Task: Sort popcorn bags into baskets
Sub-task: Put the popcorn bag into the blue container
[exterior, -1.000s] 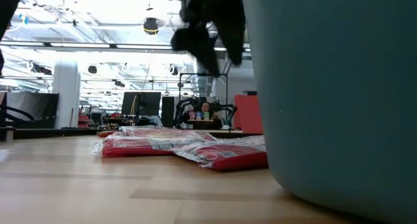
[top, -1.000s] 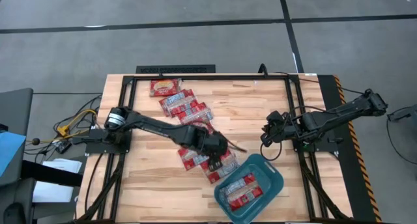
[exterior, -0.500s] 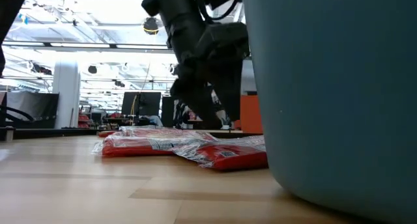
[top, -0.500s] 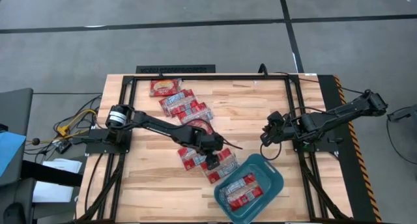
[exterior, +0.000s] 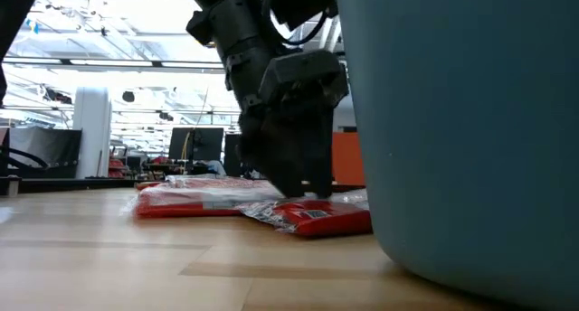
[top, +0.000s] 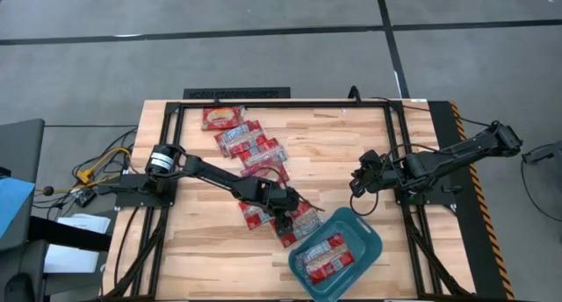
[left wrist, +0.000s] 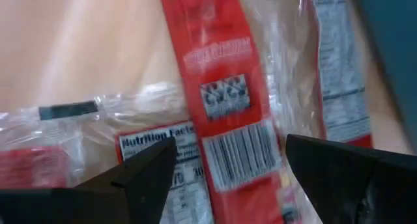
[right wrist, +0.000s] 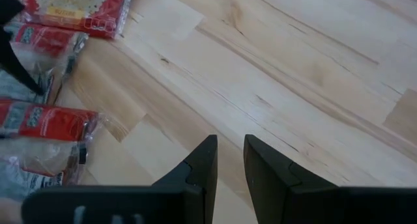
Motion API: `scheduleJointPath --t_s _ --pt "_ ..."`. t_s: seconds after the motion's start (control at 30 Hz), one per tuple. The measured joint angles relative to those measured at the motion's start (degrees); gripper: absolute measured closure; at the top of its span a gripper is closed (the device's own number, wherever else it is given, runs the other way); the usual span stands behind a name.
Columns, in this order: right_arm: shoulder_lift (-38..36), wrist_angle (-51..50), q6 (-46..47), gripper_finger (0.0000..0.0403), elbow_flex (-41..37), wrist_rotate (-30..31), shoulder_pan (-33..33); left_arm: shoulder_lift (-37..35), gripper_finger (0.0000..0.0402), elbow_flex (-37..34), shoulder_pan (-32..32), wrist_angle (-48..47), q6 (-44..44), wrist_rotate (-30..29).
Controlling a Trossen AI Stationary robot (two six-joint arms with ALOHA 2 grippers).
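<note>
Several red popcorn bags with pale labels lie in a line on the wooden table, from the far left (top: 222,118) down to one beside the teal tub (top: 369,236). The tub holds red bags (top: 325,256). My left gripper (top: 285,216) is open, low over the bag nearest the tub (top: 303,225). In the left wrist view its fingers stand on either side of that bag's red strip (left wrist: 225,113). In the low view the gripper (exterior: 298,189) reaches down to the bag (exterior: 317,216). My right gripper (top: 360,181) is slightly open and empty at the right. My left gripper's open fingers (left wrist: 140,175) come from above, pointing down, one on each side of the bag's barcode end (left wrist: 238,155). The bag lies flat on the table. I cannot tell whether the fingertips touch it.
The tub's wall (exterior: 452,121) stands close to the right of the left gripper. Another bag (top: 255,212) lies just left of it, partly under clear wrapper. There is bare wood (top: 334,153) between the two arms. A black frame (top: 263,104) runs round the table.
My left gripper has come down from well above the table onto the bag beside the tub and has shifted slightly toward the near edge. The bags have stayed where they were.
</note>
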Motion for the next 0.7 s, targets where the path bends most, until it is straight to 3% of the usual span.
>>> scheduleJointPath --t_s 0.2,0.3,0.7 --pt "0.0 0.5 0.0 0.0302 0.0 0.0 -0.1 1.4 0.0123 0.1 0.4 0.8 -0.2 4.2" --pt "0.0 0.5 0.0 0.0302 0.0 0.1 -0.1 2.0 0.015 0.1 0.7 0.5 -0.7 5.2" --pt "0.0 0.5 -0.1 0.0302 0.0 0.1 -0.1 4.0 0.0382 0.2 2.3 -0.2 -4.1 8.2"
